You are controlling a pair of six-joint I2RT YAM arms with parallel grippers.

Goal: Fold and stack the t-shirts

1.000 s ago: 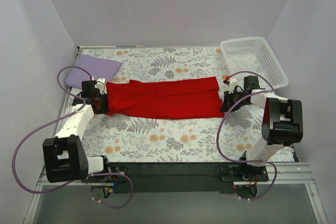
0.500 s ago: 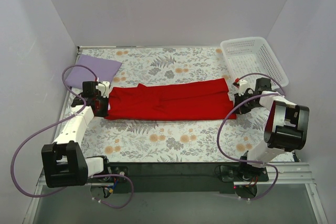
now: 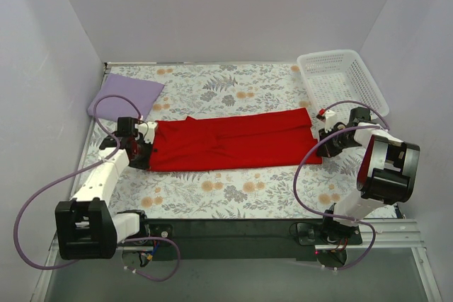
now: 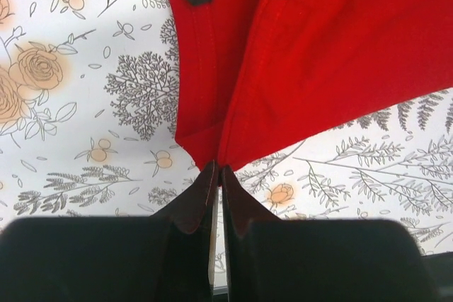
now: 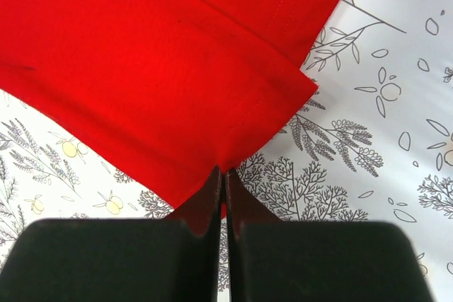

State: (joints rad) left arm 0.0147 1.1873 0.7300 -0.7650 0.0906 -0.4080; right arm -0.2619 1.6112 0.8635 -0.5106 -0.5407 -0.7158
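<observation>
red t-shirt (image 3: 230,141) stretched flat mid-table, lilac t-shirt (image 3: 126,94) folded far-left

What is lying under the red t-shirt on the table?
The floral table cover shows all around the red t-shirt, so it lies on that. Anything else beneath its layers is covered.

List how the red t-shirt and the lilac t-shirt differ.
The red t-shirt is bright, the lilac t-shirt pale. The red t-shirt stretches as a long band across the middle; the lilac t-shirt is a compact patch at the far left corner. The left gripper and right gripper pinch the red t-shirt's ends; nothing touches the lilac t-shirt. Both lie on the floral cloth.
</observation>
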